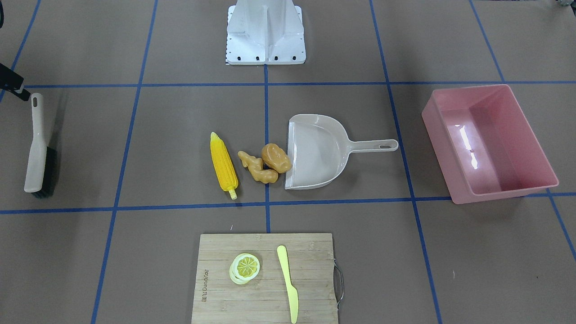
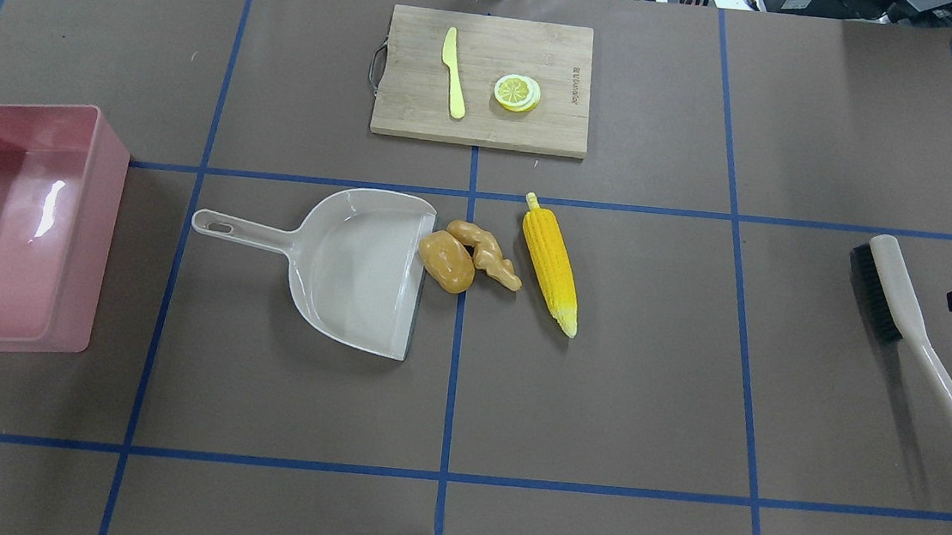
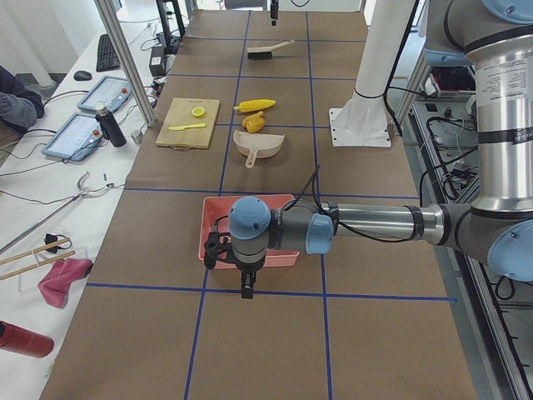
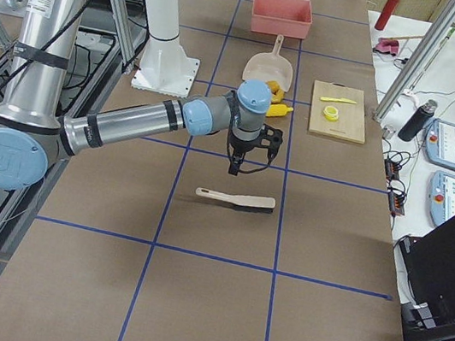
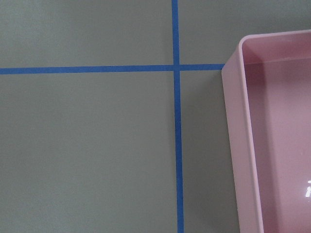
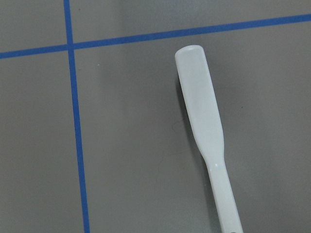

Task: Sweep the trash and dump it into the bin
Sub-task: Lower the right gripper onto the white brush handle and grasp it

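Three pieces of trash are laid mid-surface (image 1: pixel 180 135): a ridged yellow corn cob (image 1: pixel 223 164), a knobbly tan ginger root (image 1: pixel 256 167) and a rounded golden-brown lump (image 1: pixel 276 157). The lump is pressed against the open lip of a smooth beige dustpan (image 1: pixel 315 153). The glossy pink bin (image 1: pixel 443 144), rectangular with sloped walls, is set well beyond the dustpan's handle, with bare surface between. A black-bristled brush (image 1: pixel 36 148) is laid far to the opposite side. A bamboo board (image 1: pixel 310 270) is loaded with a lemon slice (image 1: pixel 246 267) and a pale knife (image 1: pixel 288 281). The left claw (image 3: pixel 246 287) is hung by the bin's edge, the right claw (image 4: pixel 245 158) beside the brush. Both are spread wide.
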Tool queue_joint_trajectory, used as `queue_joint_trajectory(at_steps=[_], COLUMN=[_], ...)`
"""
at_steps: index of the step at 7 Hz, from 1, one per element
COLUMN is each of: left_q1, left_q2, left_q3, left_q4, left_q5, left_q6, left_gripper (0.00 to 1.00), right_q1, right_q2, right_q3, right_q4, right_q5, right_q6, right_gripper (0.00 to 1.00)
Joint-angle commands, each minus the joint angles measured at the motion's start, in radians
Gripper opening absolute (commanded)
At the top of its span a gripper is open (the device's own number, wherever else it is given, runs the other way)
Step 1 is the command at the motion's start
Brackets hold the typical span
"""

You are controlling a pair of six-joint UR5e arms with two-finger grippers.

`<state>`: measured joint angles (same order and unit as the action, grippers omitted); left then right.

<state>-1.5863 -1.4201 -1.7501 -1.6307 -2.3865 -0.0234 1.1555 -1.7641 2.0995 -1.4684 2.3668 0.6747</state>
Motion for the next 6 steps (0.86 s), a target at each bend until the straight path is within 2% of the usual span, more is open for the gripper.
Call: queue_joint_trajectory(at_steps=[1, 3, 5, 6], left_q1=[0.032, 0.148, 0.302, 0.307], left_q2=[-0.063, -0.121, -0.247, -0.269], left_q3=[-0.025, -0.086, -0.092, -0.109], left_q4=[-0.015, -0.063, -0.069, -0.073], left_q5=[0.003, 0.007, 0.01, 0.016], left_q6=[0.004, 0.005, 0.003, 0.005], left_gripper=[0.99, 0.99, 0.99, 0.99], right_q1=[-0.159, -0.175, -0.178, -0.18], right_q2=[-0.092, -0.133, -0.143, -0.135], right_q3=[-0.004, -0.131, -0.151, -0.173], right_q4=[0.257, 0.389, 0.385, 0.385], right_q5=[-0.096, -0.145, -0.156, -0.162], right_q6=[0.191, 0.149, 0.082, 0.082], right_gripper=[1.0, 1.0, 1.0, 1.0])
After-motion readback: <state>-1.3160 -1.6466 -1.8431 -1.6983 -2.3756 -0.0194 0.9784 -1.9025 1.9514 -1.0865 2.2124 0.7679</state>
